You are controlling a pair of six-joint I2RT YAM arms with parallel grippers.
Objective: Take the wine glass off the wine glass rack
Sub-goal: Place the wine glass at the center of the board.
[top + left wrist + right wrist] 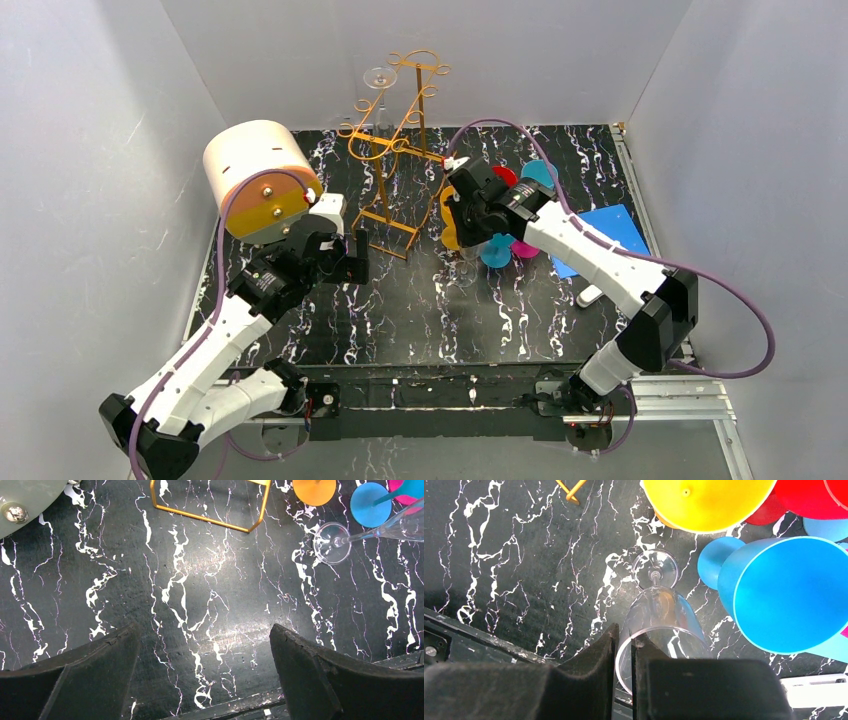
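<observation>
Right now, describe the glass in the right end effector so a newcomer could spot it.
Find the tall golden wire rack on the black marbled table; right of its base stands a cluster of coloured goblets. On the cluster's near side, the right end effector pinches the rim of a clear wine glass. Unlike its neighbours, it is transparent.

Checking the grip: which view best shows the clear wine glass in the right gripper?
Right wrist view: the clear wine glass shows nearly whole, its rim pinched in the right gripper. The left wrist view catches its foot, stem and some bowl at the edge; in the top view it shows only faintly.
</observation>
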